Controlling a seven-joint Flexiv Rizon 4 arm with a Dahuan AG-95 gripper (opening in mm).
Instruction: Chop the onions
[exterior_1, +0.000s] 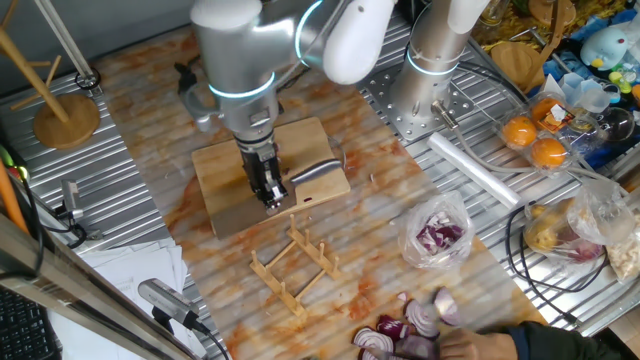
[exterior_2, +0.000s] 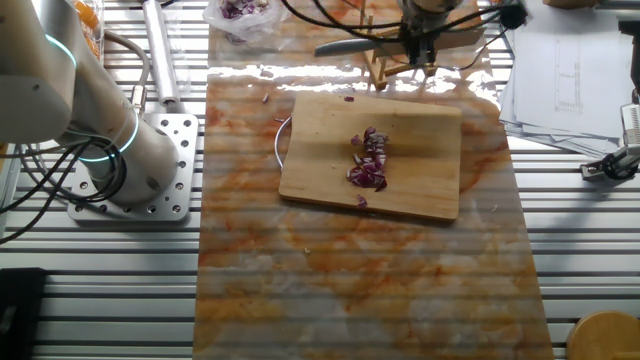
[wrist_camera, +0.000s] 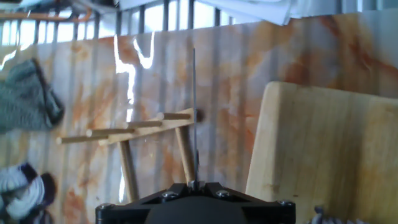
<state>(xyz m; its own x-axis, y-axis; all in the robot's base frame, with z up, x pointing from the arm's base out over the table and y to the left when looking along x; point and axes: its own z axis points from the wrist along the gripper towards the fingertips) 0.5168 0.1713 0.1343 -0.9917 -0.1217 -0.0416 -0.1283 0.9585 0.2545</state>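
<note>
A little heap of chopped purple-white onions (exterior_2: 368, 165) lies on the wooden cutting board (exterior_2: 420, 190). In the one fixed view the arm hides the heap on the board (exterior_1: 225, 165). My gripper (exterior_1: 272, 198) is shut on a knife (exterior_1: 320, 176) with a broad grey blade. It holds the knife away from the heap, off the board's edge, above a small wooden rack (exterior_1: 296, 262). In the other fixed view the gripper (exterior_2: 418, 45) and blade (exterior_2: 345, 45) are beyond the board's far edge. In the hand view the blade (wrist_camera: 194, 93) is a thin edge-on line rising from the gripper (wrist_camera: 196, 185) over the rack (wrist_camera: 143, 127).
A clear bag of purple chunks (exterior_1: 440, 235) lies right of the rack. Larger onion wedges (exterior_1: 410, 325) and a person's hand (exterior_1: 480, 345) are at the front right. Oranges in a clear box (exterior_1: 535, 140) sit at the right, a wooden stand (exterior_1: 65, 115) at the left.
</note>
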